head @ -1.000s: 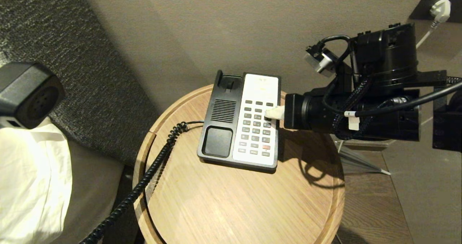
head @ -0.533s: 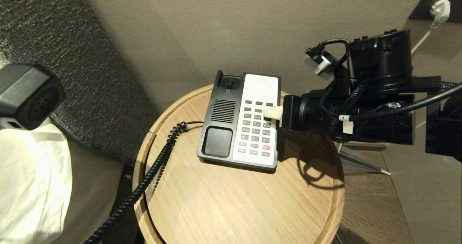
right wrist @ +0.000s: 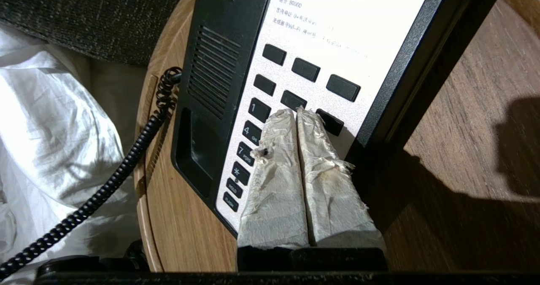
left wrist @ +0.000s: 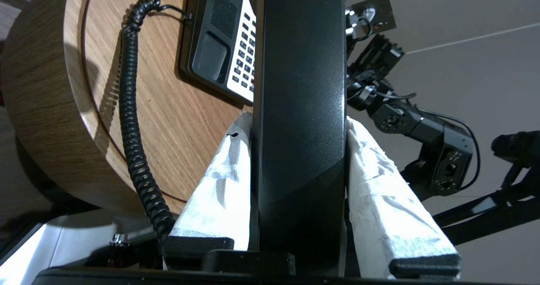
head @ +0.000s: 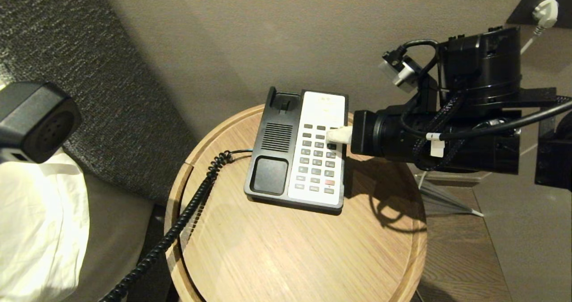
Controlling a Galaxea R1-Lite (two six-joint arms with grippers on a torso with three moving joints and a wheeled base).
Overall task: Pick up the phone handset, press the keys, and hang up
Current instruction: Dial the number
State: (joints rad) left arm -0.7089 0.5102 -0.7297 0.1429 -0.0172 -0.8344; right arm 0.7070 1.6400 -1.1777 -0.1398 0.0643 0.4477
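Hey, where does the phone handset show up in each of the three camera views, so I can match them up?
Head view: phone handset, one rounded end at the far left edge, lifted off the table.
Left wrist view: the handset runs up the middle, clamped in the left gripper.
Right wrist view: not in it.
Shared landmark: the black coiled cord on the round wooden table.

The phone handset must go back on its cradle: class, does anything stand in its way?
The cradle lies bare, nothing in it. The right gripper is over the keypad beside it. The left gripper holds the phone handset off the table's left.
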